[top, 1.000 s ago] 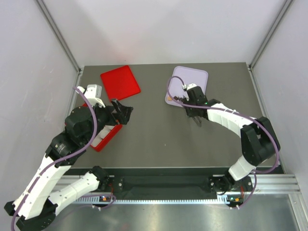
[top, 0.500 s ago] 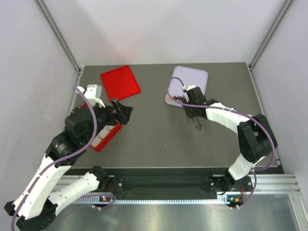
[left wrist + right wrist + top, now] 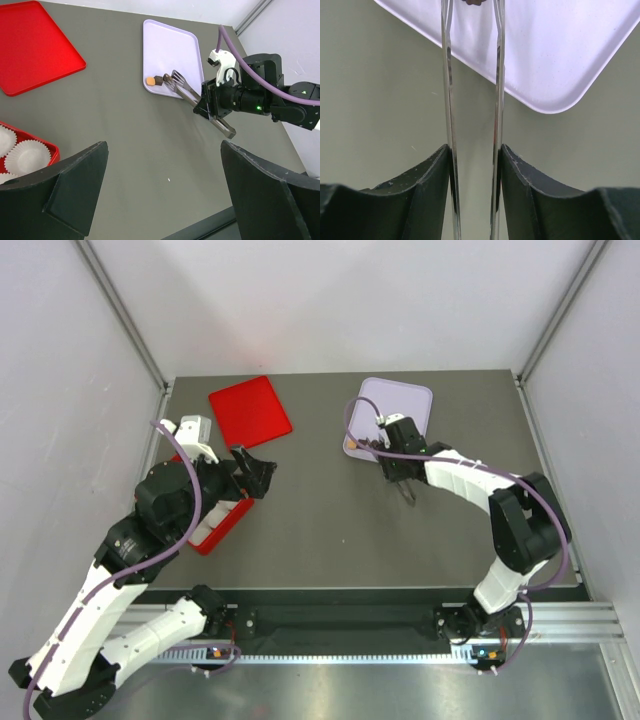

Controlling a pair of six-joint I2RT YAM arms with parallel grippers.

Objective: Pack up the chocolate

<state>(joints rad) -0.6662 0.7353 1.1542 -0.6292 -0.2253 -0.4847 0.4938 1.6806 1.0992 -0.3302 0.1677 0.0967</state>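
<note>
Right end effector (image 3: 473, 172) clamps narrowly on slim metal tongs (image 3: 447, 75), whose spread arms frame a small dark brown chocolate (image 3: 472, 2) on the pale lilac tray (image 3: 560, 55) at top centre, so an off-centre squeeze could flick it onto the grey surface (image 3: 380, 100).

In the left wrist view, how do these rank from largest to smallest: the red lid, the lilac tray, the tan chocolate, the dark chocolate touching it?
1. red lid, even though the frame edge cuts it off
2. lilac tray
3. tan chocolate and dark chocolate: they look alike, so not ranked
</note>
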